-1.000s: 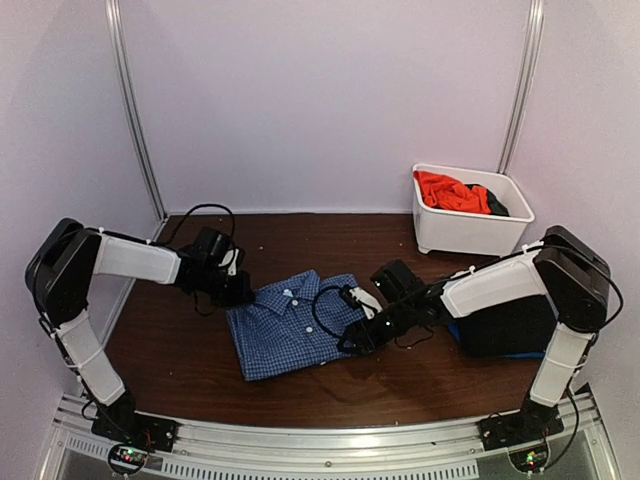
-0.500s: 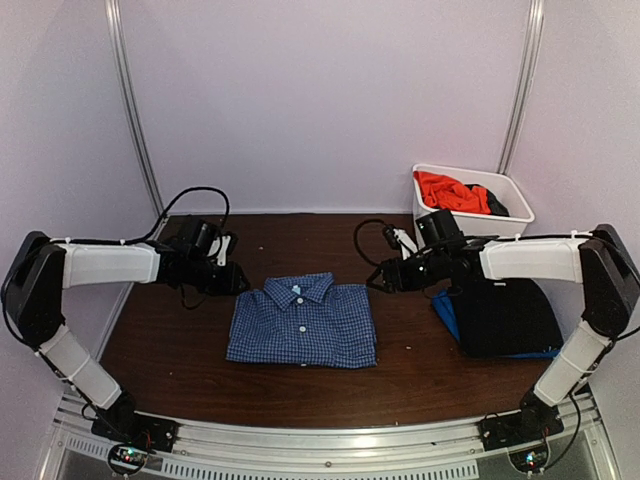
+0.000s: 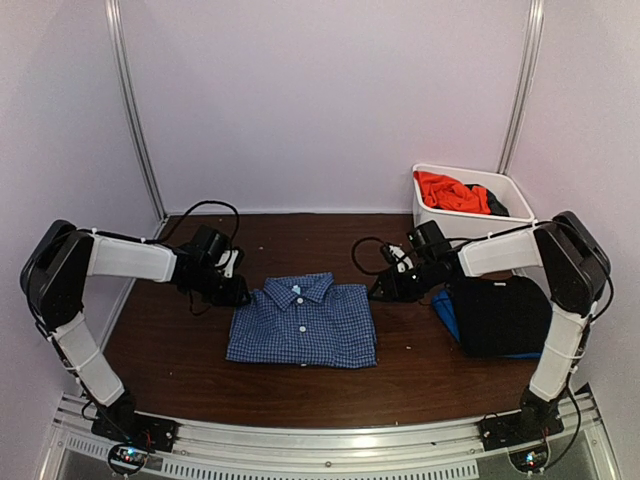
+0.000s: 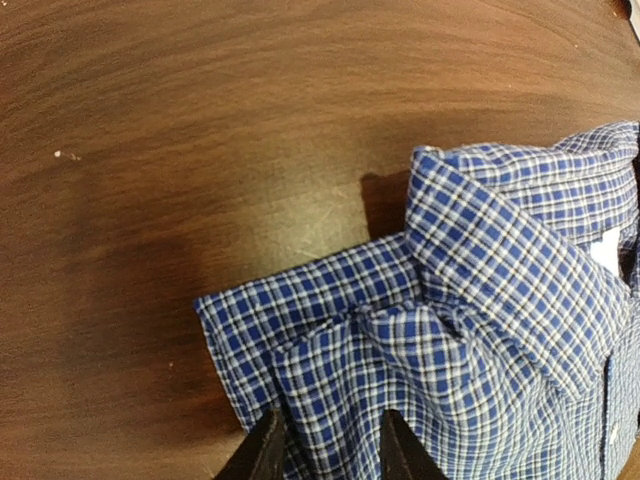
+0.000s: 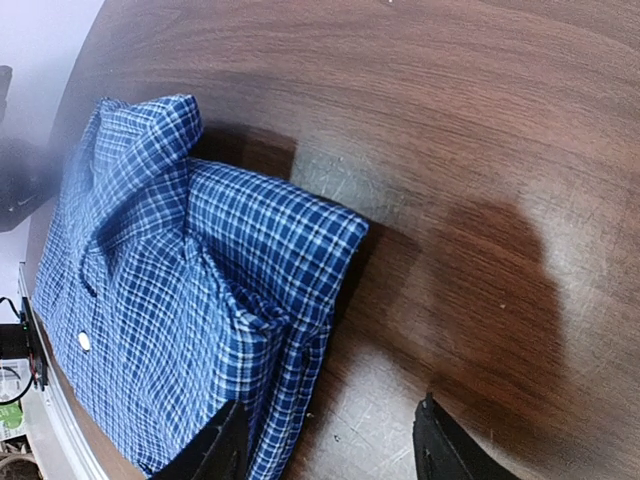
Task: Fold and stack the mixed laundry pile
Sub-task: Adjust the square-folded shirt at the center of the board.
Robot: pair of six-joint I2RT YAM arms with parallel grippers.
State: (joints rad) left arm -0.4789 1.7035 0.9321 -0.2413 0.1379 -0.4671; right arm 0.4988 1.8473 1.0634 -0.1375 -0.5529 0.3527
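My left gripper [image 4: 330,452] has its jaws a little apart, just over one shoulder corner of the folded checked shirt [image 3: 302,325]. My right gripper [image 5: 333,448] stands wide and holds nothing at the other side of the shirt. The shirt lies flat in the middle of the table [image 3: 300,232], while the orange T-shirt [image 3: 448,190] is in the white tub [image 3: 470,236].

Dark wooden table [image 3: 300,235]: folded blue-check shirt [image 3: 302,322] mid-table, black-over-blue garment stack [image 3: 500,315] right, white tub [image 3: 468,232] far right.
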